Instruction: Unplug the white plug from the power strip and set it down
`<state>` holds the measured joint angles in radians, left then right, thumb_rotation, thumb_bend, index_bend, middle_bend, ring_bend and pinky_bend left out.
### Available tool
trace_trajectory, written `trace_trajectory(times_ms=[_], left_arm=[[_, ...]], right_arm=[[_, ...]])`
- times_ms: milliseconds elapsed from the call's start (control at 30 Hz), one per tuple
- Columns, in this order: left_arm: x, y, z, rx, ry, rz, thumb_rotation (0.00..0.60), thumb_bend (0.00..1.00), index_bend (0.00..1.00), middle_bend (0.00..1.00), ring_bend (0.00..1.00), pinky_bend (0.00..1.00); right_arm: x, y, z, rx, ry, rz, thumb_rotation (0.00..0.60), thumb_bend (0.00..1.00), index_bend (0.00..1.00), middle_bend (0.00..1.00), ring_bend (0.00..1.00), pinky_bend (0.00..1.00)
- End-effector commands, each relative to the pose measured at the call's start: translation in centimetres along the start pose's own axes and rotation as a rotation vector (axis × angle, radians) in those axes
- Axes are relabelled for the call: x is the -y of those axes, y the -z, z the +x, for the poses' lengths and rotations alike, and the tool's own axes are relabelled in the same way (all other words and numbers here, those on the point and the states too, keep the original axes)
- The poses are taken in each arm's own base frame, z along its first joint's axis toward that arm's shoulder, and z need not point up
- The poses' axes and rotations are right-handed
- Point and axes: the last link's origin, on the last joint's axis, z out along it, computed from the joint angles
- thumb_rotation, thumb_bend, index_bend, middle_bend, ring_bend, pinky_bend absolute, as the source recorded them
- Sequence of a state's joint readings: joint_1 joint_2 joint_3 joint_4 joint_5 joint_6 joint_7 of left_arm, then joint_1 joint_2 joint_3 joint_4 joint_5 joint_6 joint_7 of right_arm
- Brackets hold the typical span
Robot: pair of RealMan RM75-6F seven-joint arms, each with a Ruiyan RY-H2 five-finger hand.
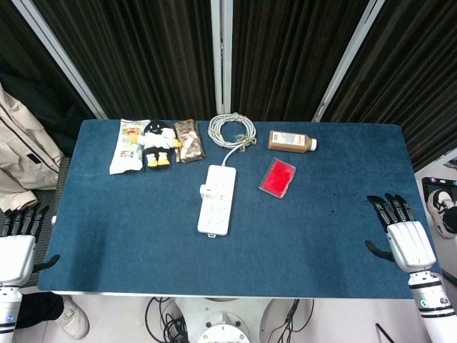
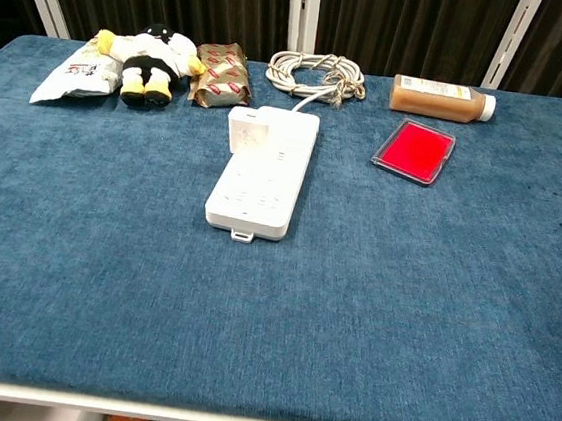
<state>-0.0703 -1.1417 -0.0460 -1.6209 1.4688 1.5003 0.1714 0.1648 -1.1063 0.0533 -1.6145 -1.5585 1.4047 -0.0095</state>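
Plug point(image 1: 207, 190) and strip are seen at the centre of the head view: the white plug is seated in the upper left corner of the power strip point(image 1: 217, 199), whose coiled cable point(image 1: 232, 130) is laid above it. At the lower left edge the left hand point(image 1: 18, 246) is held off the blue table point(image 1: 128, 236), fingers spread, nothing gripped. At the lower right the right hand point(image 1: 403, 236) is poised over the table edge, fingers likewise apart and empty. Along the top a snack bag point(image 1: 127, 145), plush toy point(image 1: 158, 143), brown bottle point(image 1: 291, 141) and red case point(image 1: 277, 177) are lined up.
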Motion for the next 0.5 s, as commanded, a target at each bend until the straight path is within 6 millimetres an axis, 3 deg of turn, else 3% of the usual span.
trace_trajectory(times_ms=[33, 367, 500], left_arm=[[0.0, 0.0, -0.2, 0.003, 0.006, 0.000, 0.600, 0.00, 0.00, 0.00, 0.00, 0.04], [-0.3, -0.1, 0.0, -0.019, 0.006, -0.014, 0.600, 0.00, 0.00, 0.00, 0.00, 0.04], [-0.7, -0.6, 0.6, -0.039, 0.004, -0.045, 0.600, 0.00, 0.00, 0.00, 0.00, 0.04]], right_arm=[[0.1, -0.1, 0.1, -0.002, 0.002, 0.003, 0.600, 0.12, 0.00, 0.12, 0.00, 0.00], [0.4, -0.1, 0.0, -0.012, -0.012, 0.035, 0.600, 0.13, 0.00, 0.13, 0.00, 0.00], [2.1, -0.9, -0.2, 0.020, -0.041, 0.139, 0.600, 0.17, 0.01, 0.14, 0.00, 0.00]])
